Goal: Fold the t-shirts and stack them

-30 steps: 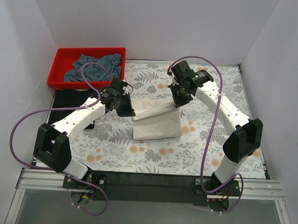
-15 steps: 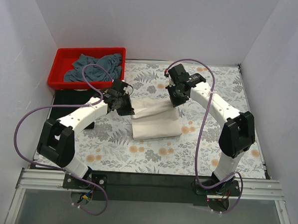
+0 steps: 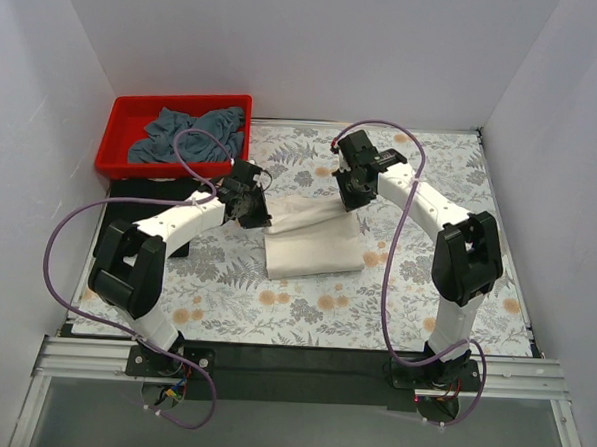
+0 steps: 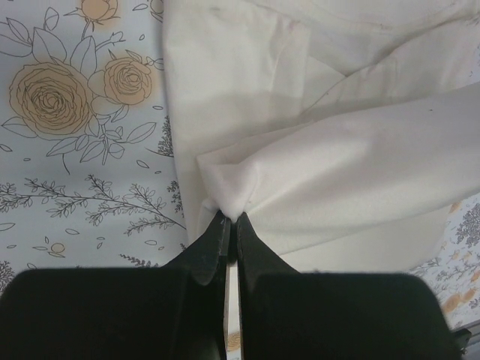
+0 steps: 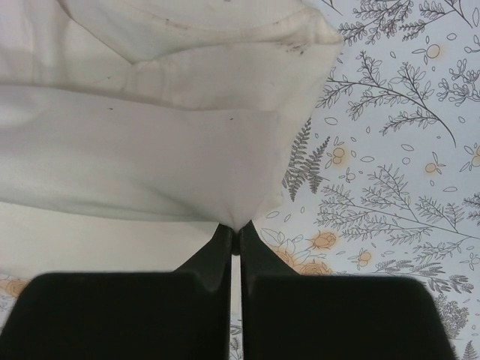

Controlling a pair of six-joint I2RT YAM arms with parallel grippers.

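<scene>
The cream-white t-shirt point(image 3: 312, 246) lies part-folded at the middle of the desk point(image 3: 426, 280), the left gripper point(image 4: 232, 223) and right gripper point(image 5: 235, 227) each pinching a far corner. The grey-blue shirt point(image 3: 188, 133) sits crumpled in the red bin point(image 3: 122, 109); folding looks barely begun, with nothing stacked.

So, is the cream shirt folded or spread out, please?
Partly folded: the cream shirt lies in overlapping layers, its far edge pinched up.

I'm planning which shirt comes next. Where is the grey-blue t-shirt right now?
In the top view, the grey-blue t-shirt lies crumpled inside the red bin at the far left, just beyond the left claw.
</scene>
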